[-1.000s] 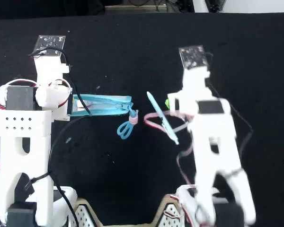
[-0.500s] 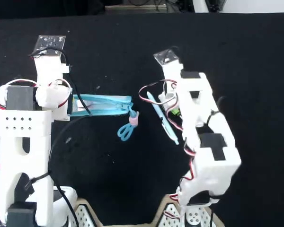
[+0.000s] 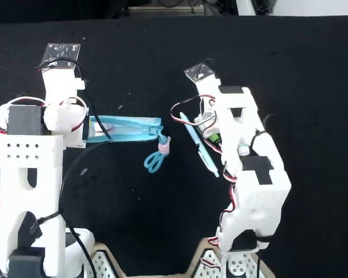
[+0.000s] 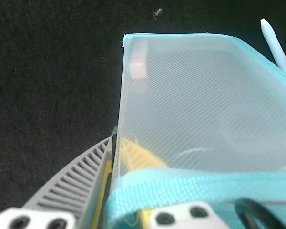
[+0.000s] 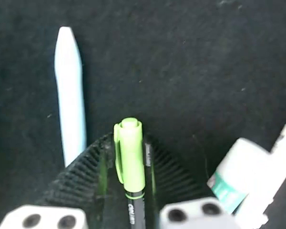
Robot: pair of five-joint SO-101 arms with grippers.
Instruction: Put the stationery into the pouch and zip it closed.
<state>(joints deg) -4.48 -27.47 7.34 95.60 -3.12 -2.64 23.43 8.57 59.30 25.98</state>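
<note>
Black desk (image 3: 162,58): it carries both arms and the loose stationery.
Pouch (image 3: 127,128): teal, half-transparent, held upright off the desk in front of the left arm, with its zip end turned toward the right arm. A blue zip pull loop (image 3: 155,157) hangs off that end. Something yellow (image 4: 133,152) shows through the mesh near the gripped edge.
Left gripper (image 3: 88,128): closed on the end of the pouch away from the zip, so it holds the pouch in place.
Right gripper (image 5: 128,137): closed around a green-capped pen (image 5: 129,157), which lies along the jaws with the cap pointing out. I cannot tell if the pen is already off the desk.
Light blue pen (image 3: 198,145): lies on the desk between the pouch and the right arm, not gripped.
White tube with teal band (image 5: 233,183): lies just beside the right gripper, on the side away from the blue pen.
Change: one second ago the right arm stood straighter and farther from the pouch. It has since turned and leaned toward the pens, and in the last half second it has hardly moved. The pouch and the left arm kept their place.
Meaning: probably the first pick is under way, and carrying the green-capped pen to the pouch mouth comes next. The blue pen, the tube and the zipping are not yet done.
</note>
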